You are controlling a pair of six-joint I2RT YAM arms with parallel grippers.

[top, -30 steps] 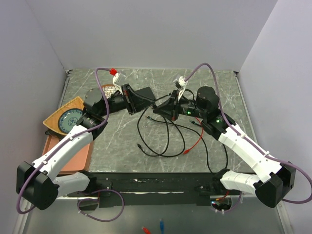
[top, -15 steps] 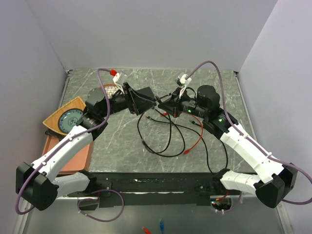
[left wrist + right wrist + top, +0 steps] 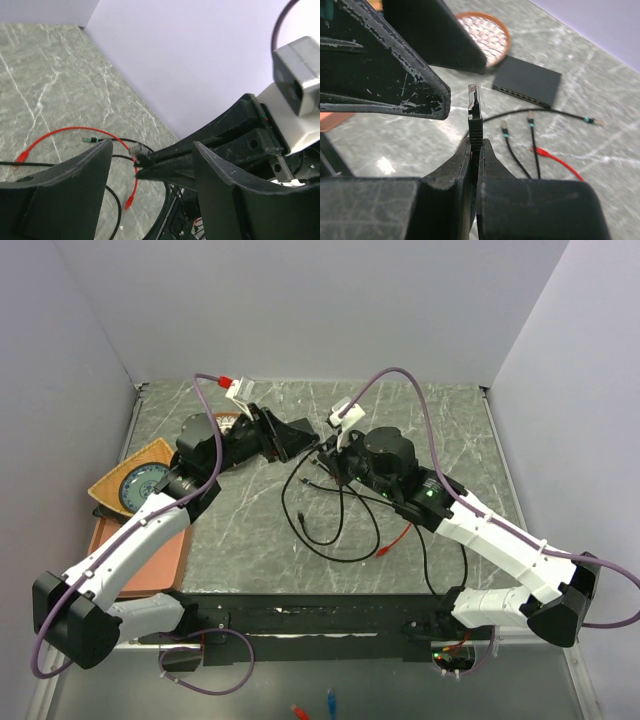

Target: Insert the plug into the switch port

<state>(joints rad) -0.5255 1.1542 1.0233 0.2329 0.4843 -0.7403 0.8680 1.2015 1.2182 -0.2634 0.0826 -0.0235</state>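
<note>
From above, the left hand (image 3: pixel 292 436) and right hand (image 3: pixel 325 448) are hovering close together over the back of the tabletop (image 3: pixel 240 540). At the left wrist, its fingers (image 3: pixel 65 195) are standing wide apart with nothing gripped, and the right hand's tips are poking between them. At the right wrist, the hand is pinching the plug (image 3: pixel 474 100) upright. The switch (image 3: pixel 527 81) is lying flat beyond, beside a round dish (image 3: pixel 487 32).

Clear-tipped plug (image 3: pixel 475 107); flat black switch (image 3: pixel 527 81)
</note>
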